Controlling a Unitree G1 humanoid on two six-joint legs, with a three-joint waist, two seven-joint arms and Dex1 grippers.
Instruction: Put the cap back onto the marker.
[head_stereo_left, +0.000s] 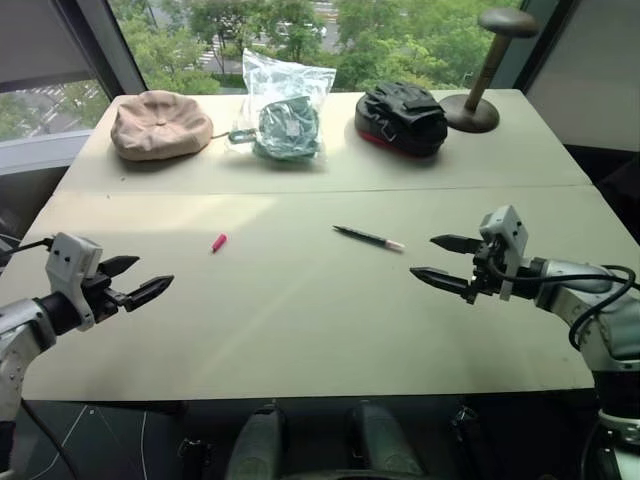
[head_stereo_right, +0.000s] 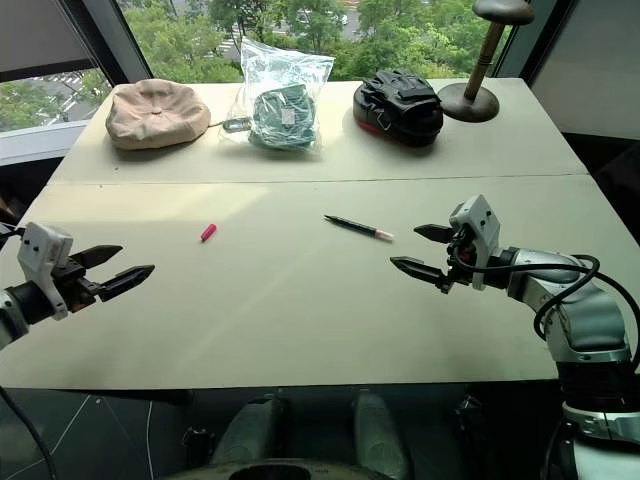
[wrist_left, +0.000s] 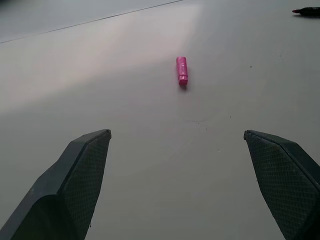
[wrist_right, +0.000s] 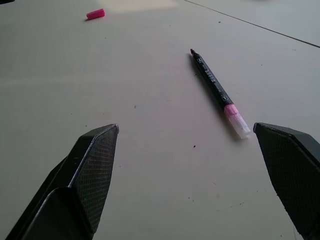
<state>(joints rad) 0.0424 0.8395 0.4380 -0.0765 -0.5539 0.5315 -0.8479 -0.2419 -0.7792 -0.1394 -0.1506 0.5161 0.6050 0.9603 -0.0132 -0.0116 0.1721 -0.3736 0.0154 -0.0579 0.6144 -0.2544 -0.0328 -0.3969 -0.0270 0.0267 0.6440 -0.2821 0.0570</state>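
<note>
2 black-fingered pincers, left (head_stereo_left: 140, 279) and right (head_stereo_left: 445, 262), both spread wide over pale counter (head_stereo_left: 300, 330), tiny bright pink plastic cap (head_stereo_left: 218, 242) well apart from slim black-barrelled marker (head_stereo_left: 368, 237), neither held

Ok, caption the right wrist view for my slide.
Open right gripper hovering over the table, the uncapped marker lying ahead and its pink cap farther off.
</note>
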